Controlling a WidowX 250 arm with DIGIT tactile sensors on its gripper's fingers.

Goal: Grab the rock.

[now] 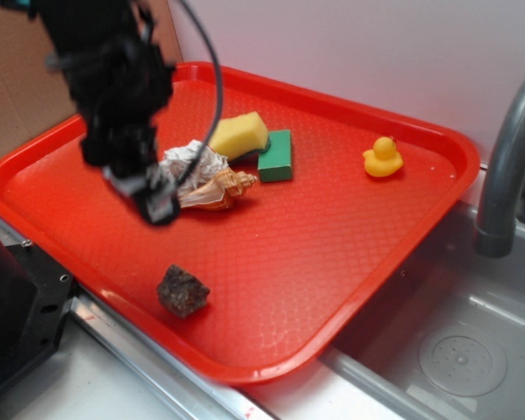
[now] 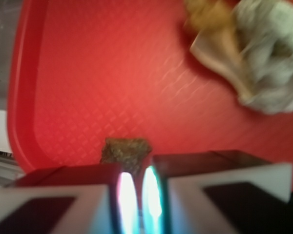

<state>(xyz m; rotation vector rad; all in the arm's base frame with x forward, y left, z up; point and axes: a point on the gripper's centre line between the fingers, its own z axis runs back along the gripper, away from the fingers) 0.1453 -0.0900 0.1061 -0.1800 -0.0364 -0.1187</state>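
Note:
The rock (image 1: 183, 291) is a small lumpy dark brown-grey stone lying near the front edge of the red tray (image 1: 332, 262). In the wrist view the rock (image 2: 125, 150) shows just beyond the fingertips, partly hidden by them. My gripper (image 1: 157, 203) hangs above the tray, up and to the left of the rock, next to the paper ball and apart from the rock. Its jaws stand almost together with only a thin gap and hold nothing. In the wrist view the gripper (image 2: 136, 195) fills the bottom edge.
A crumpled white paper ball (image 1: 191, 162), a tan seashell (image 1: 217, 190), a yellow sponge (image 1: 239, 135) and a green block (image 1: 276, 156) lie mid-tray. A yellow duck (image 1: 383, 158) sits far right. A grey faucet (image 1: 506, 166) and sink (image 1: 455, 350) are at the right.

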